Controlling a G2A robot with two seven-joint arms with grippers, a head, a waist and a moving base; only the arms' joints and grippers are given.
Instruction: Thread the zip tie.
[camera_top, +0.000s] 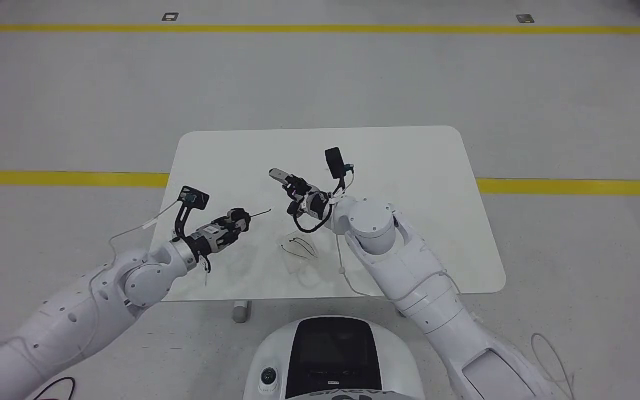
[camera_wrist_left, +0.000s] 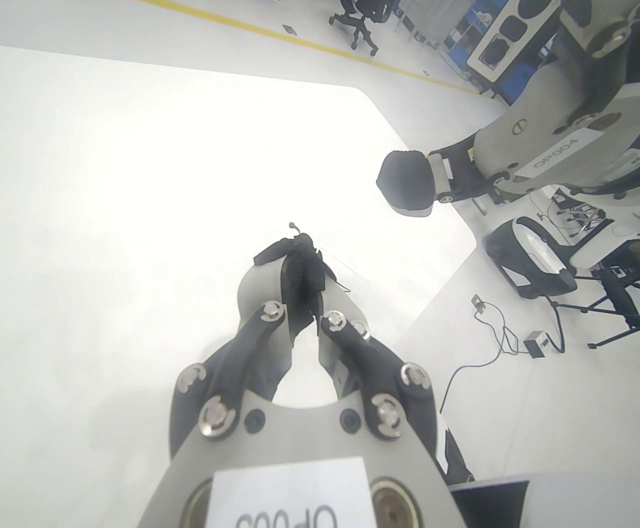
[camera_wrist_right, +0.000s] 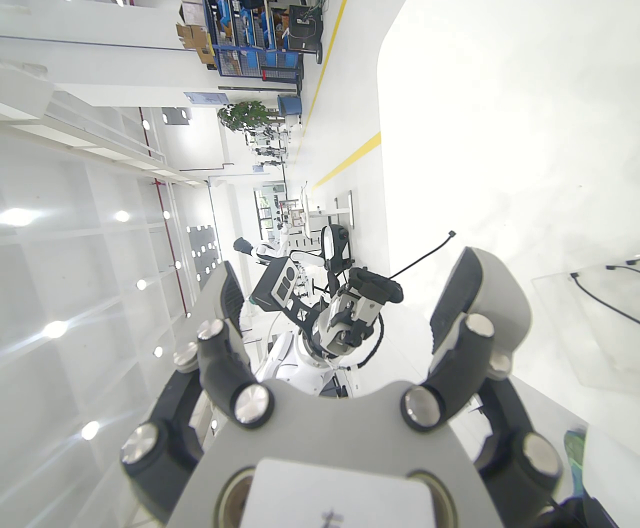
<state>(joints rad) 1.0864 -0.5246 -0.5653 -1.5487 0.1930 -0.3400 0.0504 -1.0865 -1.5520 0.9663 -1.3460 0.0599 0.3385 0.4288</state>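
Note:
My left gripper (camera_top: 238, 218) is shut on a thin black zip tie (camera_top: 259, 213) over the front left of the white table (camera_top: 420, 170). The tie's free end pokes out toward the table's middle. In the left wrist view the pads (camera_wrist_left: 300, 265) pinch the tie (camera_wrist_left: 295, 231) tightly. My right gripper (camera_top: 286, 181) hovers a little farther back and to the right, open, with nothing between its fingers (camera_wrist_right: 465, 290). Past those fingers I see the left gripper (camera_wrist_right: 386, 288) with the tie (camera_wrist_right: 425, 257) sticking out, its small head at the far end.
A clear plastic tray (camera_top: 298, 247) lies near the table's front edge, between the arms. In the right wrist view this tray (camera_wrist_right: 560, 340) holds a few spare black zip ties (camera_wrist_right: 595, 297). The right arm's black-padded finger (camera_wrist_left: 405, 182) is seen over the table.

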